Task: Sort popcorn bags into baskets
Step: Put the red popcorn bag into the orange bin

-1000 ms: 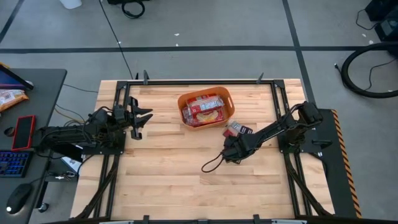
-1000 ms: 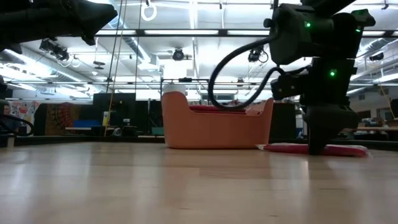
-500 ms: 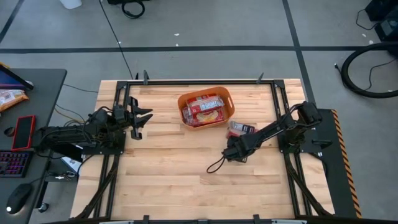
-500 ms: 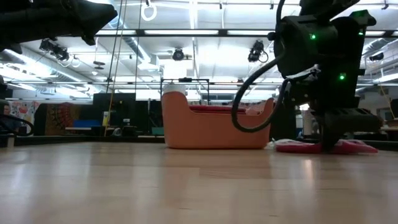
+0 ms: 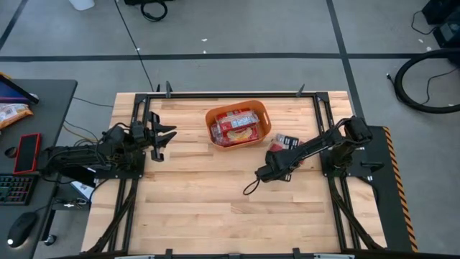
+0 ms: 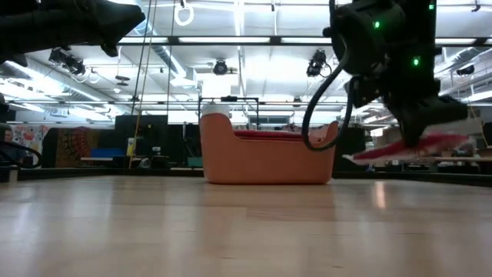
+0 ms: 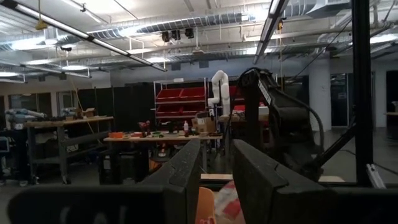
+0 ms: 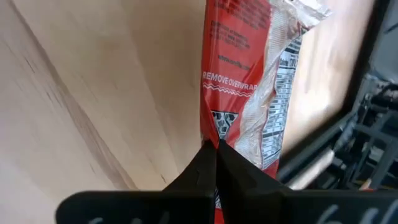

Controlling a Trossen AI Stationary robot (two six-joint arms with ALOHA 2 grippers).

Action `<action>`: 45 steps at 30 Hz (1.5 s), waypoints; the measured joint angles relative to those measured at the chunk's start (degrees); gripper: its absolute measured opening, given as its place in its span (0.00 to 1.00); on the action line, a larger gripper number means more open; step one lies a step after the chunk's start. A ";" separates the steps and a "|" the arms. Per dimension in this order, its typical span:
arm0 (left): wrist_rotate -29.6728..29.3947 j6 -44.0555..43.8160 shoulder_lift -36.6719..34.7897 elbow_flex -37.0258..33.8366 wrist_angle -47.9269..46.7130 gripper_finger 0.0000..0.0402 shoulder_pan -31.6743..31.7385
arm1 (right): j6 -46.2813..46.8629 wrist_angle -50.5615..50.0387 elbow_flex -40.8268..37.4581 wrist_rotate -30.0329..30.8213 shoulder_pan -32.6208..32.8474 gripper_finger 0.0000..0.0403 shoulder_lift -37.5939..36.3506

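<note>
The right pincer (image 5: 275, 164) was pressed together on the edge of a popcorn bag (image 6: 411, 144), its fingers (image 8: 208, 163) meeting on the red packet. A second before, that bag lay flat on the desk (image 5: 194, 208) with the pincer spread over it; now it hung tilted, clear of the wood, beside the orange basket (image 5: 264, 119). So the pick seemed to have succeeded, and what remained for this packet was the short carry over the rim and a release.

The basket already held other red packets (how many could not be counted from above). It was probably a firm grip, though the wrist view showed only a thin pinch on the bag's edge, and the far end was cut off.

The left pincer (image 5: 159, 139) hung idle near the desk's left side, fingers partly spread and holding nothing, unchanged over that second.
</note>
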 joint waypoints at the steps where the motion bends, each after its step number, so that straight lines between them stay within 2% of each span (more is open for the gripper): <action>1: 0.00 -0.47 -0.01 0.00 -0.02 0.23 0.01 | 0.55 -1.46 0.63 -0.11 -0.12 0.01 -0.44; 9: 0.00 -0.10 0.01 0.00 -0.01 0.23 -0.01 | 6.05 -10.05 3.39 2.24 -1.15 0.01 -7.96; 19: 0.00 0.05 0.00 0.00 0.03 0.23 0.00 | 6.74 -10.34 3.71 7.26 -4.81 0.01 -19.11; 24: 0.00 0.08 0.00 0.00 0.03 0.23 0.00 | 7.21 -9.39 3.71 13.15 -6.36 0.01 -22.58; 29: 0.00 0.79 -0.01 -0.01 0.01 0.23 0.00 | 2.10 -2.37 3.71 17.14 -8.24 0.01 -24.09; 35: 0.00 0.93 0.00 0.00 0.01 0.23 0.00 | -9.96 11.09 3.71 18.96 -10.74 0.01 -23.85; 40: -0.02 0.95 -0.01 0.00 0.01 0.23 -0.01 | -18.83 19.61 6.20 22.79 -11.87 0.01 -23.24; 45: -0.01 0.94 0.01 0.00 0.32 0.23 0.00 | -29.12 30.36 9.68 22.13 -12.74 0.01 -20.04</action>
